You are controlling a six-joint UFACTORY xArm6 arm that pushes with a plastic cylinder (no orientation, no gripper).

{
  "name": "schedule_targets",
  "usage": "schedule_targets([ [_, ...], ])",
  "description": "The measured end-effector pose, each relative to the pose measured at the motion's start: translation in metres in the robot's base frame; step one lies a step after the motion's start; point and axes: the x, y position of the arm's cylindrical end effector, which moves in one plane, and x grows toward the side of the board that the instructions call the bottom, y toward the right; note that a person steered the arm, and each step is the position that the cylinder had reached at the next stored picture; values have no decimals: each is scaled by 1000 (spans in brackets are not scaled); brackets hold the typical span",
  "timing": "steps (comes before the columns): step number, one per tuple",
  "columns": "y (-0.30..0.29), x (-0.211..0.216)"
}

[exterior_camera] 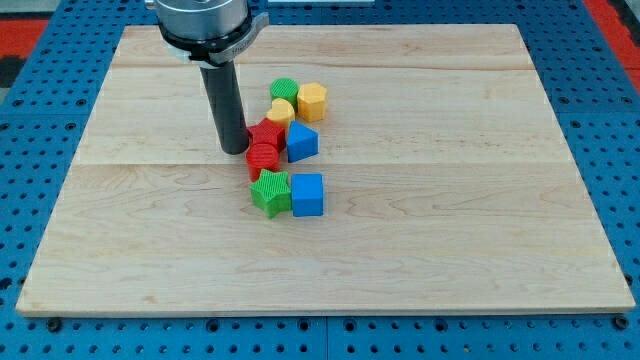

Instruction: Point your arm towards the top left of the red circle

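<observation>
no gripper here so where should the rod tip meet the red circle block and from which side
Meet the red circle block on its upper-left curved wall, coming from the view's left. My tip sits there already; the red star block, green star block and blue blocks crowd its other sides.

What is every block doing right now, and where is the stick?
my tip: on the board, left of the red blocks
red circle: flat, beside tip
red star: touching circle
green star: beside blue cube
blue triangle: flat
yellow hexagon: flat
</observation>
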Motion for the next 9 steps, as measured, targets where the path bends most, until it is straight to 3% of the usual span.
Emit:
schedule_targets([
  [6,-5,13],
  [9,13,-14],
])
